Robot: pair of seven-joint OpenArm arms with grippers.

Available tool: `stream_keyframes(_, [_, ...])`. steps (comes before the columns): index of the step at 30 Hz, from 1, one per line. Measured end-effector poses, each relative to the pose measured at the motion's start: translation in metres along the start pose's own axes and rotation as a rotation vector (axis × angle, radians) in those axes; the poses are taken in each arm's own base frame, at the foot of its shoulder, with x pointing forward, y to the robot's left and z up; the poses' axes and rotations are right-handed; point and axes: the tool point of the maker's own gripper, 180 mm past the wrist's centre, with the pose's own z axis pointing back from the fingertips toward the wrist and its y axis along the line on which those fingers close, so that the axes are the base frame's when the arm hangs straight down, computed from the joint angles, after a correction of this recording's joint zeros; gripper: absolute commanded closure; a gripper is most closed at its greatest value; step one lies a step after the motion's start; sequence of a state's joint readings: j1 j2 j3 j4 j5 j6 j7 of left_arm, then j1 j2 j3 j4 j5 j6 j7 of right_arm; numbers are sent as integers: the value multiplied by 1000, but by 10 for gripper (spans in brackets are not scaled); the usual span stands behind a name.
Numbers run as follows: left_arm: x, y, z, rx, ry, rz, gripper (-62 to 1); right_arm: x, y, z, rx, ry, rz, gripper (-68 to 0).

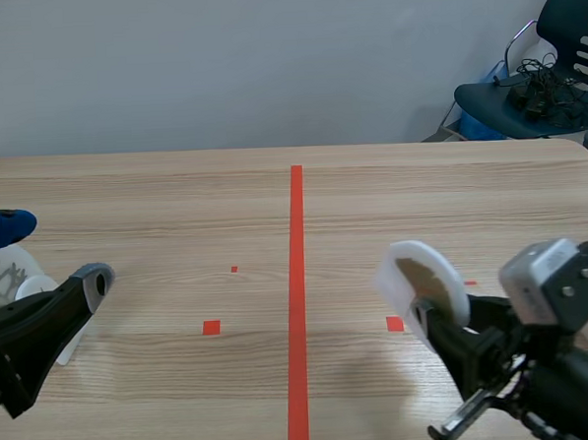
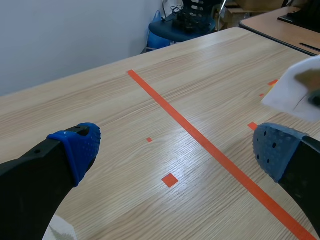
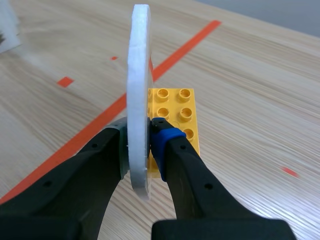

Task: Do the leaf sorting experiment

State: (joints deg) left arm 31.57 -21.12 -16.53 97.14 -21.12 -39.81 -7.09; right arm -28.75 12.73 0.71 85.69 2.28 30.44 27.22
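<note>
Dk chair (image 1: 559, 9) w/ cables (image 1: 543, 84) on seat; beyond wood table (image 1: 175, 206)

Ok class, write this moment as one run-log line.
left claw: open | right claw: shut on white disc, upright | yellow brick: off table, fixed to disc

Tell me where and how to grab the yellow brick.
Probably pinch the yellow brick across its two long side walls, from the studded side: it is held up off the table with the disc, studs facing the right wrist camera, with those parallel sides exposed. The right end effector is shut on the white disc, so free it first.
</note>
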Motion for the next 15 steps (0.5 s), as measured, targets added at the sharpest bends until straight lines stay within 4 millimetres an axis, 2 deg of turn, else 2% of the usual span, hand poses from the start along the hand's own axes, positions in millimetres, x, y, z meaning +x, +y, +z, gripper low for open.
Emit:
stream_keyframes(2, [-1, 0, 0, 1, 2, 1, -623, 1, -22, 16, -75, 7, -4, -37])
stream_keyframes(5, [-1, 0, 0, 1, 1, 1, -623, -9, -58, 36, -190, 67, -15, -37])
stream_keyframes(7, [-1, 0, 0, 1, 1, 1, -623, -13, -77, 44, -246, 89, -13, -37])
stream_keyframes(11, [0, 0, 0, 1, 0, -1, -623, -26, -96, 40, -292, 108, -36, -37])
stream_keyframes(15, [3, 2, -2, 1, -10, -8, -623, -53, -115, 35, -348, 139, -97, -37])
